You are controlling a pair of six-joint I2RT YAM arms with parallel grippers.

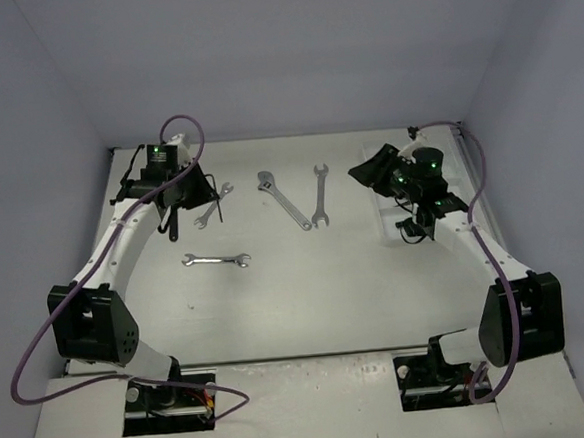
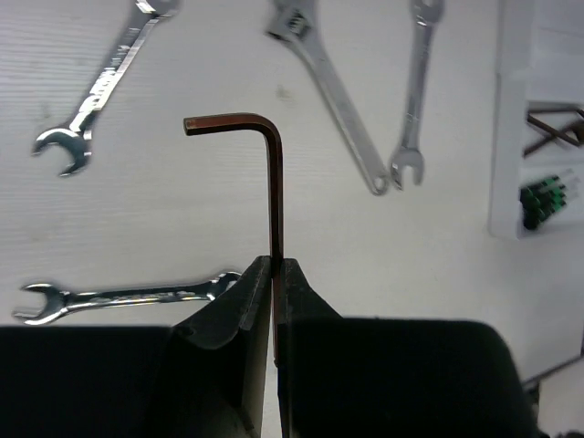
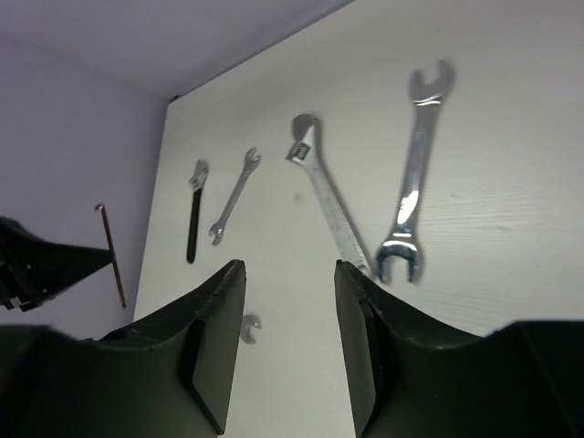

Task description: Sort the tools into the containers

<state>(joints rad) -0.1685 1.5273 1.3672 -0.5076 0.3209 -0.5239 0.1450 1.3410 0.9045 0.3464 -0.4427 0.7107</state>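
Observation:
My left gripper [image 2: 276, 265] is shut on the long leg of a dark brown L-shaped hex key [image 2: 274, 182], which it holds above the table, short leg pointing left. In the top view that gripper [image 1: 192, 189] is left of centre. Silver wrenches lie on the table: a small one [image 2: 100, 87], another [image 2: 128, 297], an adjustable wrench [image 2: 333, 96] and an open-end wrench [image 2: 415, 100]. My right gripper [image 3: 289, 274] is open with nothing between its fingers and hovers by the white tray [image 2: 511, 137], which holds hex keys [image 2: 552, 128] and green screwdrivers [image 2: 547, 196].
A black-handled wrench [image 3: 193, 219] lies at the far left beside the small wrench [image 3: 235, 196]. The right arm [image 1: 420, 185] covers most of the tray [image 1: 385, 223] in the top view. Grey walls enclose the table on three sides.

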